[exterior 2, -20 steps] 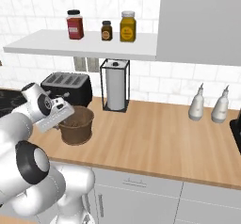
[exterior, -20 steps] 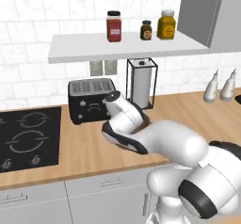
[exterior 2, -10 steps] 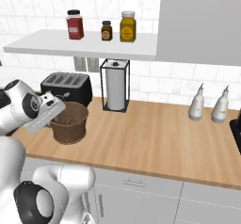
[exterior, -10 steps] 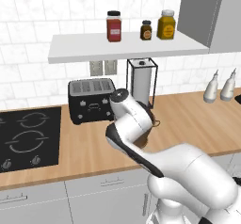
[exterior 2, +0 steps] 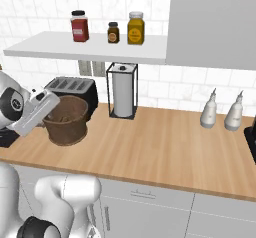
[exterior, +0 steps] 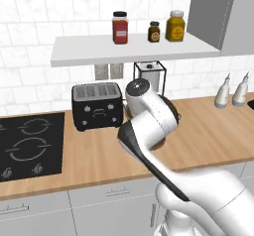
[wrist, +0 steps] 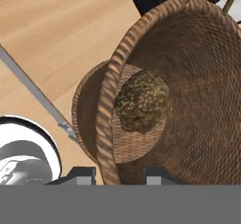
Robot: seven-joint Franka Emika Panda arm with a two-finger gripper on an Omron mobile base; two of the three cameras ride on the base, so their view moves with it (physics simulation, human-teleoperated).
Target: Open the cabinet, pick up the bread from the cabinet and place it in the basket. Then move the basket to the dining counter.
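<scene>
While the white arm arcs over the wooden tabletop (exterior: 208,131) in the left base view, it hides most of the basket (exterior: 172,107) beside the black toaster (exterior: 96,105). From the right base view, the tool (exterior 2: 51,105) meets the brown basket's near rim. Seen from the hand view, its fingers (wrist: 81,174) straddle the woven rim, not yet closed on it, with the bread (wrist: 141,101) lying inside on the bottom.
</scene>
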